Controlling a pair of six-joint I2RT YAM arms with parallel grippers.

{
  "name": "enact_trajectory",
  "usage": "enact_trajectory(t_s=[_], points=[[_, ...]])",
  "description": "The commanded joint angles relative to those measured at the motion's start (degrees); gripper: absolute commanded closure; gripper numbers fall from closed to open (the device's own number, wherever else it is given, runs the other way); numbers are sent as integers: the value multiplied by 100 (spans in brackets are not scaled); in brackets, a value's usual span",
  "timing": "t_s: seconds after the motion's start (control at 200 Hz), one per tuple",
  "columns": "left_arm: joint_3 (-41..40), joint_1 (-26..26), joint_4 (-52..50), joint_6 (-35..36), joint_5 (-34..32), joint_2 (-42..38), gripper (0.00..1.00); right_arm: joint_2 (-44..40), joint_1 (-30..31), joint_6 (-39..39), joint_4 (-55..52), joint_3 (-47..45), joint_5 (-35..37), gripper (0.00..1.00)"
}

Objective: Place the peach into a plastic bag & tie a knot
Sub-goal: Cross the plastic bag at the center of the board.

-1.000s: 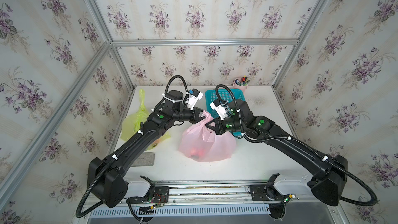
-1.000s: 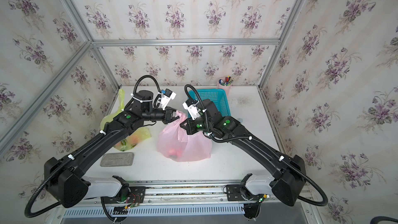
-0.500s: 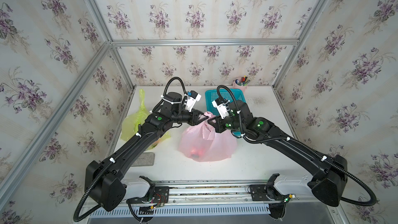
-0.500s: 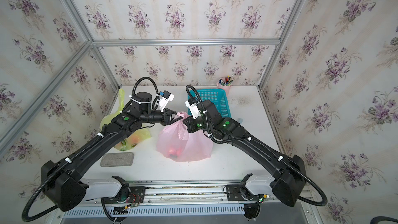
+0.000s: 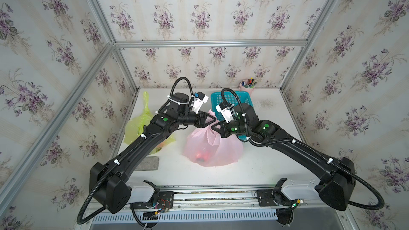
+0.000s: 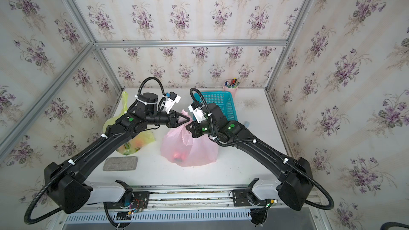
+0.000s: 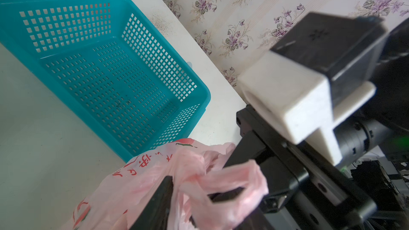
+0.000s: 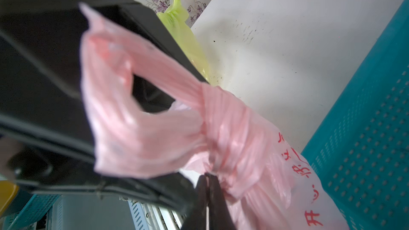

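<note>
— Left claw (image 5: 212, 119), both top views: what do you read?
— I see it close beside the right claw (image 5: 214, 127), above the pink bag (image 5: 223, 151). The peach (image 5: 200, 157) lies inside the bag, which rests on the surface (image 5: 254, 169).
— Left wrist view?
— Its jaws stand spread, a bag handle looped over them, near the teal basket (image 7: 66, 25).
— Right wrist view?
— I see the right claw pressed together, pinching the bag's twisted neck.

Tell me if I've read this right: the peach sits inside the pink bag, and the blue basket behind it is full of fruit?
Not quite. The peach does sit inside the pink bag, but the blue basket behind it is empty, not full of fruit. The left wrist view looks straight into it and shows only its bare floor.
</note>
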Motion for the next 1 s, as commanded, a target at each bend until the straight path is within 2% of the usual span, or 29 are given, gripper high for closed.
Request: enact_trajectory(t_s=[0.0,0.3,0.48,0.525,0.569,0.629,0.779,0.909,0.994], points=[[86,-57,31,-27,80,32,63,-7,-4,-82,109,-13,-129,100],[-36,-156,-79,50,158,121,71,-99,-4,-154,50,42,-110,100],[15,-157,-101,147,109,78,95,-105,-19,-318,-194,131,-155,100],[41,-157,-102,192,98,77,100,-159,-54,-370,-325,193,-155,85],[69,-152,-124,252,102,64,100,-284,-116,-407,-383,207,-164,70],[89,-148,-136,334,117,30,100,-529,-243,-447,-417,218,-206,55],[98,-111,-147,475,267,-27,100,-1079,-645,-630,-441,316,-340,36],[122,-100,-145,548,462,-56,100,-1104,-799,-978,-469,375,-333,21],[141,-87,-152,567,574,-72,100,-902,-830,-1212,-429,363,-588,17]])
